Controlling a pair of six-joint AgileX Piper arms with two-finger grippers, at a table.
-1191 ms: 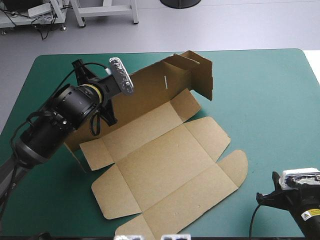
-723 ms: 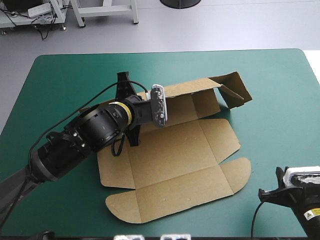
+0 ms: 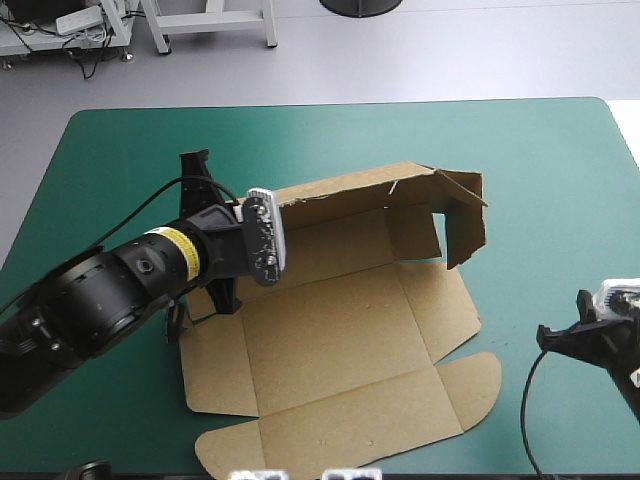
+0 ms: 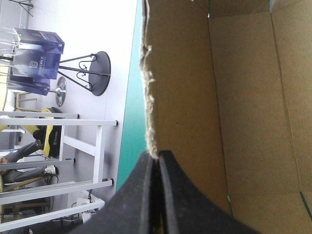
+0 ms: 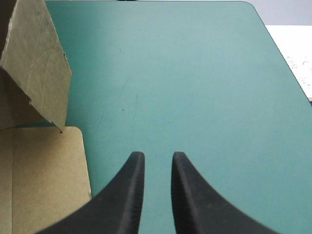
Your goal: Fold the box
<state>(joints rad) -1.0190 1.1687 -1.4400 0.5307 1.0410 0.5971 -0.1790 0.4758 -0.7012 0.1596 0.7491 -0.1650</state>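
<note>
Because the far wall (image 3: 340,205) of the brown box (image 3: 340,330) is pinched at its top edge, near its left end, by the left gripper (image 4: 155,157), whose jaws are clamped on the board, that wall stands upright. The base and lid (image 3: 350,415) lie flat mid-table. The box's long axis runs roughly along the table's far edge, and the lid points to the near edge. An end flap (image 3: 462,220) bends inward at the right. The right gripper (image 5: 157,158) moves over the bare teal-green cover (image 3: 540,160) by the table's right edge, its jaws slightly apart and empty, likely ready to tuck that flap.
</note>
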